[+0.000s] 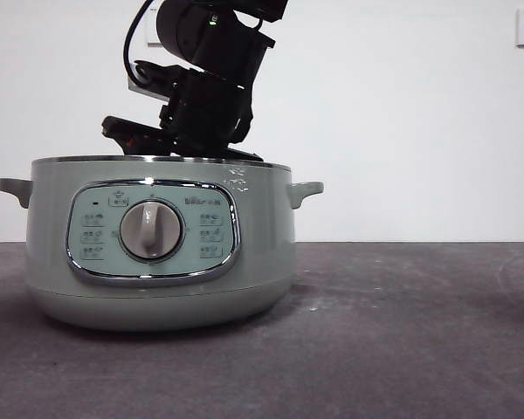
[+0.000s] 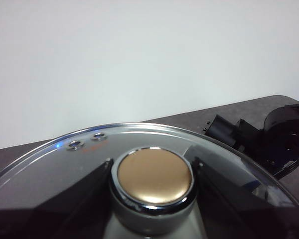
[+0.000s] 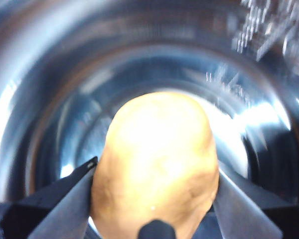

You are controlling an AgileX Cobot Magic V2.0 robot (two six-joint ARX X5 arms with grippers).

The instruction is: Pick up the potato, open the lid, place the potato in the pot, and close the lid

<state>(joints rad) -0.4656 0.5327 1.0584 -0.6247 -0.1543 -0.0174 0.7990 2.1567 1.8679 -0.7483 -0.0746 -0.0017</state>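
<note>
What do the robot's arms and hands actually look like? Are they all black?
Mostly, yes. The arm over the pot is built of chunky glossy black blocks, with a black cable looping off its side, a tiny green light and a touch of red. Each hand, left hand and right hand, has two flat, wedge-shaped matte black jaws tapering to blunt tips.

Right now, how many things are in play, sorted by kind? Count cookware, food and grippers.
Cookware: 2, the pot and the lid, held off the pot by its knob.
Food: 1, the potato, held inside the pot.
Grippers: 2, the left gripper on the knob, the right gripper on the potato.
Total: 5.
</note>
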